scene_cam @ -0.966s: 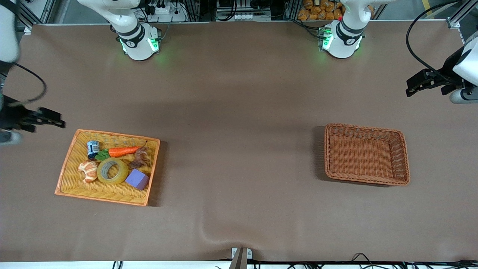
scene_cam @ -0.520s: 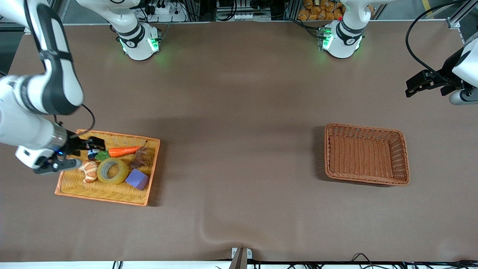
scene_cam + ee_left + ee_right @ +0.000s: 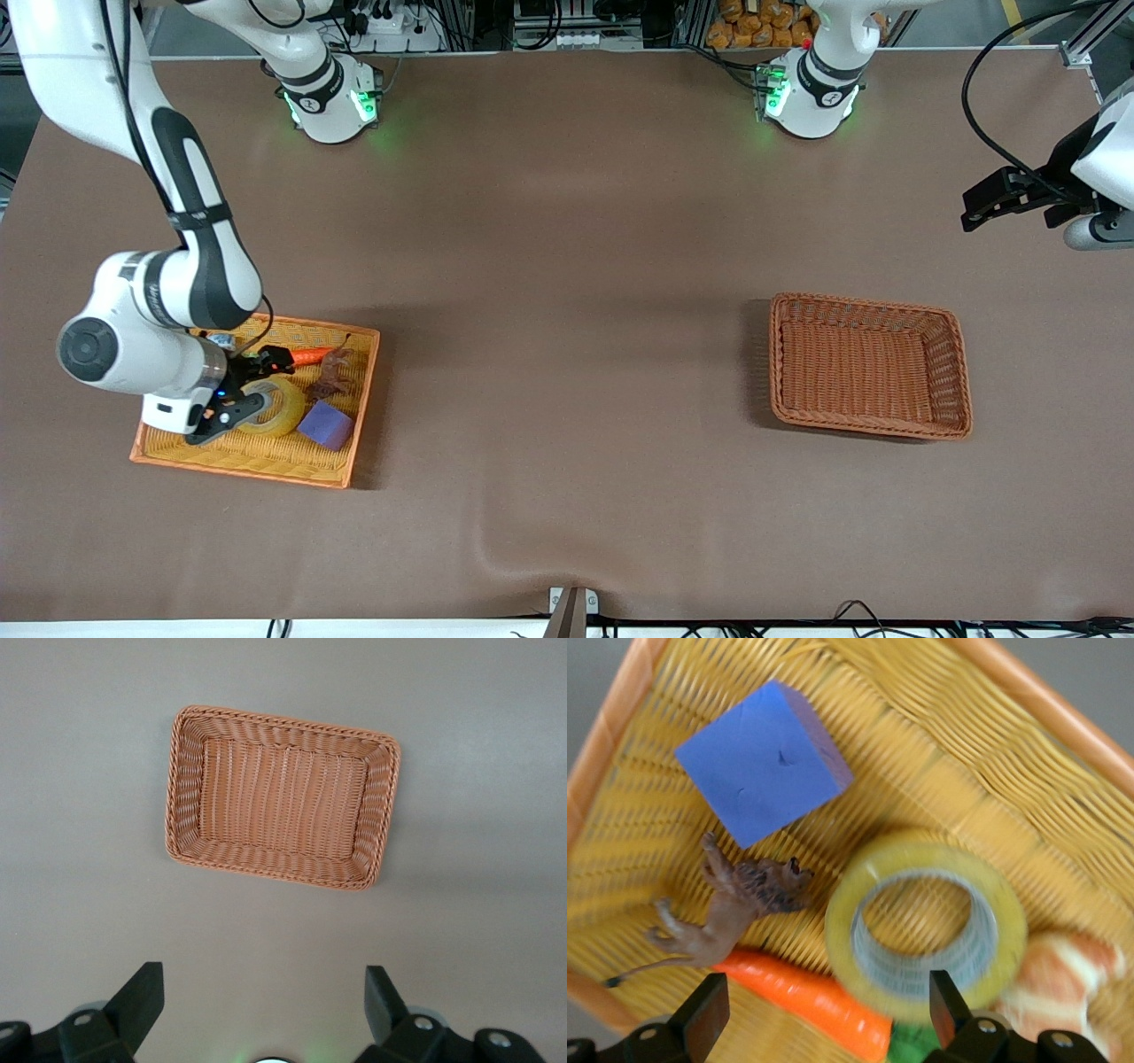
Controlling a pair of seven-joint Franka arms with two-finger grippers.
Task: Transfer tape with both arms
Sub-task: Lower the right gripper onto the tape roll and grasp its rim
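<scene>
Tape flat in yellow basket, hole up, at right arm's end. Right gripper directly over it, jaws wide open, probably not touching. Left gripper open, waiting well apart near brown basket.

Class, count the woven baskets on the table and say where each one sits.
2. The yellow basket lies toward the right arm's end, under the right gripper; the brown basket lies toward the left arm's end.
</scene>
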